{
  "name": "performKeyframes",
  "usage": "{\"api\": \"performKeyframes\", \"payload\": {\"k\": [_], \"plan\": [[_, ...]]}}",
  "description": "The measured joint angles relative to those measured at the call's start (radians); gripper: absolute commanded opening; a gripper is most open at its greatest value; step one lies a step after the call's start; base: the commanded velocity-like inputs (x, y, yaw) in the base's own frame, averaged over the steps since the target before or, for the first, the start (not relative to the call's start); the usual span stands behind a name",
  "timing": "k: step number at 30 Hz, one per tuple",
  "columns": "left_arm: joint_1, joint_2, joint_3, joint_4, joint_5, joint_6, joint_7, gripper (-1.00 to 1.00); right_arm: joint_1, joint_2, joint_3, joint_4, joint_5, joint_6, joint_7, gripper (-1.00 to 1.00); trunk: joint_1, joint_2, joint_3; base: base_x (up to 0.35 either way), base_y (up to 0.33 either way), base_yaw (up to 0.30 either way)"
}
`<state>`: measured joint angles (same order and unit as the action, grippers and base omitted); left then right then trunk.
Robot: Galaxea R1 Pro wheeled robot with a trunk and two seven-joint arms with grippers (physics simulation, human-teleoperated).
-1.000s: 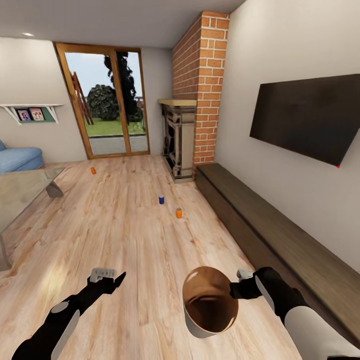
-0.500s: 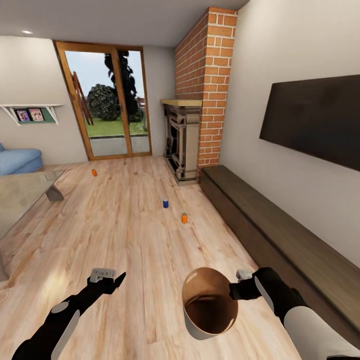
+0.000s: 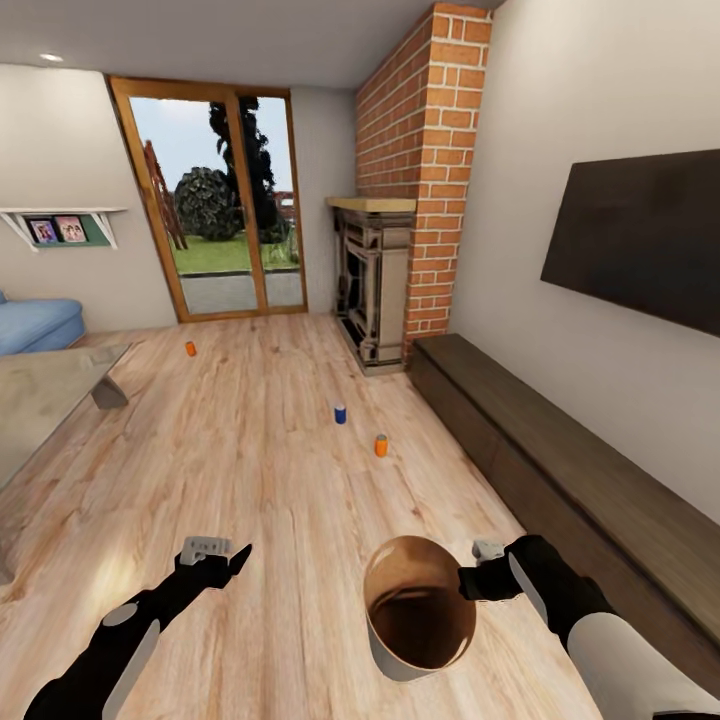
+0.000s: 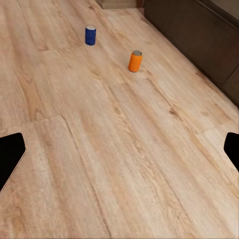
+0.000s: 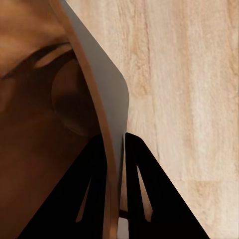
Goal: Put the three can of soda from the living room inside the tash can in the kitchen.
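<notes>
**Cans on living-room floor; bin held by its rim**

Three cans are seen standing upright on the wood floor (image 3: pixel 250 440) in the head view. The blue can (image 3: pixel 340 413) lies just left of and below centre frame, with an orange can (image 3: pixel 381 445) near it, lower and to the right, the two apart. A second orange can (image 3: pixel 190 348) stands well apart, in the left half above centre, near the glass door (image 3: pixel 215 200). In the left wrist view the blue can (image 4: pixel 90 35) and the near orange can (image 4: pixel 135 60) are seen in the upper part of the frame, both upright.

The cans are judged light, rigid and smooth-walled, liable to tip or roll if nudged at the top. A grip across the mid-body, with the fingers either side of the cylinder, is judged the soundest hold.

The tash can (image 3: pixel 418 605) is seen at lower centre of the head view, tilted with its copper interior facing the camera. It is clamped at the rim by the right gripper (image 3: pixel 470 582); in the right wrist view the thin wall (image 5: pixel 107 114) is pinched between the two dark fingers (image 5: pixel 139 199). The bin is judged light but glossy, so slip at the rim is a risk.

The left gripper (image 3: pixel 222 560) is carried at lower left, empty, its fingers spread wide.

A brick fireplace (image 3: pixel 400 200) and low dark cabinet (image 3: pixel 560 470) occupy the right side.
</notes>
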<state>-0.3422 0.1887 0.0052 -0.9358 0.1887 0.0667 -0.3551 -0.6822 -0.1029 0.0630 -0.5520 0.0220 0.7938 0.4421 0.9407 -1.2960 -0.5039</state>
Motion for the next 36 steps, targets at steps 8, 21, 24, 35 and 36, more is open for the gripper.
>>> {"api": "performKeyframes", "payload": {"k": [8,21,24,35,36], "plan": [[0.0,0.0,-0.001,0.0,0.0,-0.001,0.001,1.0,0.0,0.001,0.0,0.0,0.0,0.0,0.0,-1.0,0.0,0.0,-0.003,0.256,0.196,0.0],[0.0,0.0,-0.002,0.0,0.0,-0.001,0.001,1.0,0.0,0.001,0.001,0.001,-0.004,0.0,0.0,-1.0,0.0,0.0,-0.009,0.256,0.196,0.0],[0.0,0.0,-0.002,0.0,0.0,-0.001,0.001,1.0,0.0,0.004,0.001,0.002,0.003,-0.002,0.0,-1.0,0.0,0.0,-0.01,0.256,0.194,0.0],[0.0,0.0,-0.003,-0.002,0.0,-0.001,-0.001,1.0,0.0,0.02,0.0,0.003,0.003,-0.001,-0.001,-1.0,0.0,0.0,-0.012,0.256,0.193,0.0],[0.0,0.0,-0.003,-0.002,0.0,-0.001,-0.001,1.0,0.0,0.021,0.0,0.003,0.004,-0.001,-0.001,-1.0,0.0,0.0,-0.012,0.256,0.192,0.0]]}}
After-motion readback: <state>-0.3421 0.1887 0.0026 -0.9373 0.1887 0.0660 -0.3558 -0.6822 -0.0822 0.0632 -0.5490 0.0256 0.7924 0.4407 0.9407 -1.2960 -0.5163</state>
